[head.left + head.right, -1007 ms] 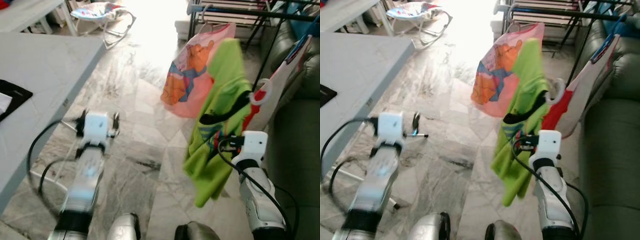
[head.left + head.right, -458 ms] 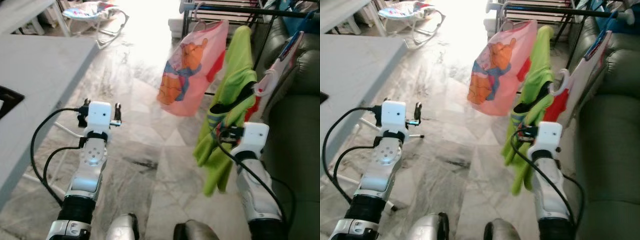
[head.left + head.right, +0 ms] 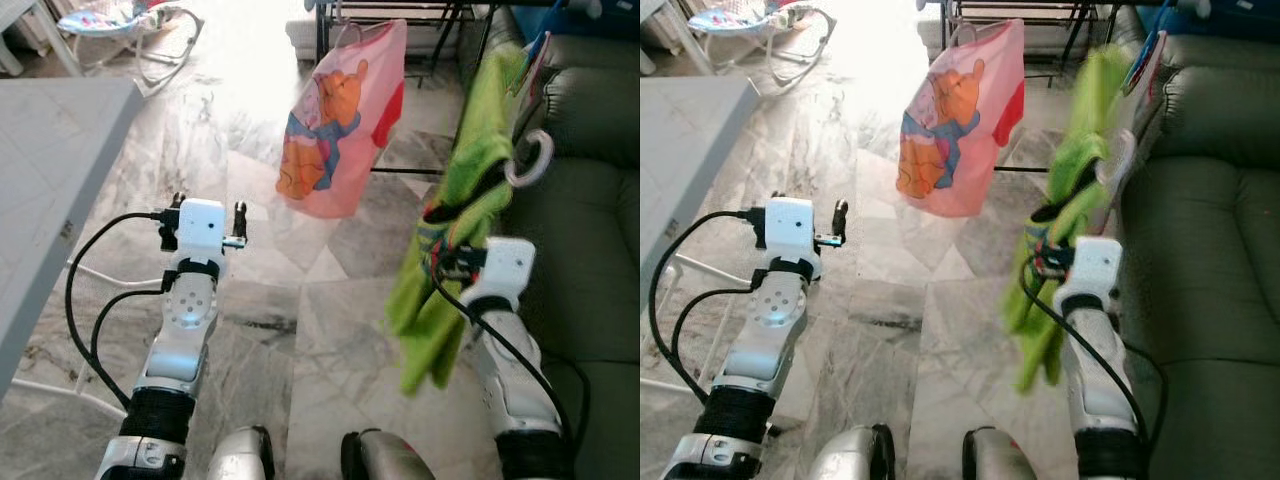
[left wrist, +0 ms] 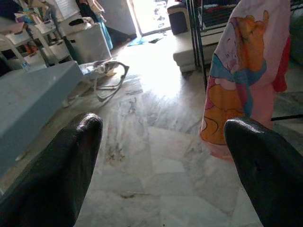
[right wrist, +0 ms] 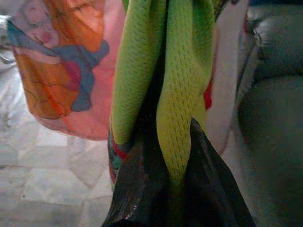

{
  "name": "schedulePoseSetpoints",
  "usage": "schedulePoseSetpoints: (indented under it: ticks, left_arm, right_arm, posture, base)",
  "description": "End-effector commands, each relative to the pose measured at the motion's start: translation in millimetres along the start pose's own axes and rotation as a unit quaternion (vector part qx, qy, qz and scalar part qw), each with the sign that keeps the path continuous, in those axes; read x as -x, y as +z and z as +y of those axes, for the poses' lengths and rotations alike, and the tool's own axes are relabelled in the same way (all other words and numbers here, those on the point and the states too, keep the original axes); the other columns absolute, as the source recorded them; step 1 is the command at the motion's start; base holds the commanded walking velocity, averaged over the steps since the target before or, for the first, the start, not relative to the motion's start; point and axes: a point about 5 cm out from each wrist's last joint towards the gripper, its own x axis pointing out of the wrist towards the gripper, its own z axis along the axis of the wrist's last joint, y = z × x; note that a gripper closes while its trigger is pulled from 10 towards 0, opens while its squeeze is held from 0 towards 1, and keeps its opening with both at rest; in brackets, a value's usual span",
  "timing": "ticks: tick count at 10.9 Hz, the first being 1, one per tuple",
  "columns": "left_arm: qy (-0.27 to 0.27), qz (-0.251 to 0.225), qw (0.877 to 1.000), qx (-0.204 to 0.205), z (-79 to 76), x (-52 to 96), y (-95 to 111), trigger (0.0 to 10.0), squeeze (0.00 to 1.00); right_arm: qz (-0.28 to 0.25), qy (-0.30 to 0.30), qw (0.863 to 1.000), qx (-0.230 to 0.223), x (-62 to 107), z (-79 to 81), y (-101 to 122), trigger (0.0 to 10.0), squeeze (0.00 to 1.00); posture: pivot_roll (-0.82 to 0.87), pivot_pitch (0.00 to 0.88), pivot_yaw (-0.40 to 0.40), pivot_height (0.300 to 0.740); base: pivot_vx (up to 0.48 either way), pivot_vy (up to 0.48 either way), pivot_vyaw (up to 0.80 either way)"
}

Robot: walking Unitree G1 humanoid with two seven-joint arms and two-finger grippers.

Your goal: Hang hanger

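The robot's two silver arms reach forward over a grey-veined marble tile floor (image 3: 300, 330). The right gripper (image 5: 177, 165) is pinched on a lime-green mesh shirt (image 3: 455, 230), whose fabric is bunched between the black fingers (image 5: 215, 189) in the right wrist view. The shirt drapes from a hanger whose white plastic hook (image 3: 528, 165) curls free above the gripper, close beside a dark green upholstered sofa (image 3: 590, 250) on the robot's right. Whether the fingers also grip the hanger itself under the cloth cannot be told. The left gripper (image 4: 163, 142) is held out level over the floor with its two fingers (image 4: 71, 156) spread wide and nothing between them. A pale grey tabletop (image 3: 50, 150) runs along the robot's left. Farther ahead, a pink child's shirt printed with an orange cartoon bear (image 3: 340, 120) hangs from a black metal clothes rack (image 3: 1040, 15) standing at the sofa's far end. The green shirt's upper part sits near the rack's rail, and it is unclear whether they touch. In the bright far corner on the left rests a baby bouncer seat with a metal frame (image 3: 130, 25).
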Motion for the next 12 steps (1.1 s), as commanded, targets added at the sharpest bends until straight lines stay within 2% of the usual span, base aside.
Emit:
schedulePoseSetpoints:
  ticks: [1, 3, 5, 6, 8, 12]
  left_arm:
    - [-0.004, 0.004, 1.0, 0.009, -0.6, 0.8, -3, 10.0, 0.0]
    - [-0.004, 0.002, 1.0, 0.019, -3.8, 0.9, -3, 10.0, 0.0]
    - [0.007, -0.003, 1.0, 0.021, -0.7, 1.2, -2, 10.0, 0.0]
    - [0.006, -0.002, 1.0, 0.025, -1.4, 1.1, -3, 10.0, 0.0]
    - [0.005, 0.002, 1.0, 0.024, -2.0, 0.8, -3, 10.0, 0.0]
    - [0.005, 0.001, 1.0, 0.022, -4.1, 0.6, -2, 10.0, 0.0]
  right_arm:
    - [-0.009, -0.001, 1.0, -0.001, -2.7, -0.6, 6, 10.0, 0.0]
    - [-0.012, 0.006, 1.0, 0.006, -4.8, -0.1, 7, 10.0, 0.0]
    - [-0.005, 0.013, 1.0, 0.006, -5.8, 0.8, 5, 10.0, 0.0]
    - [0.011, 0.028, 1.0, 0.005, -7.2, 4.0, 2, 10.0, 0.0]
    - [0.091, 0.052, 0.994, -0.008, -10.8, 8.8, -17, 10.0, 0.0]
    - [0.138, 0.033, 0.99, -0.014, -14.4, 2.9, -24, 10.0, 0.0]
  posture:
    - [-0.13, 0.185, -0.004, 0.74]
    - [-0.13, 0.177, -0.014, 0.74]
    - [-0.13, 0.177, -0.014, 0.74]
    - [-0.13, 0.177, -0.014, 0.74]
    - [-0.13, 0.177, -0.014, 0.74]
    - [-0.13, 0.172, -0.02, 0.74]
  base:
    - [0.0, 0.0, -0.8]
    - [0.411, 0.0, -0.62]
    - [0.446, 0.0, 0.0]
    - [0.442, 0.0, 0.0]
    - [0.42, 0.122, 0.0]
    - [0.412, 0.245, 0.0]
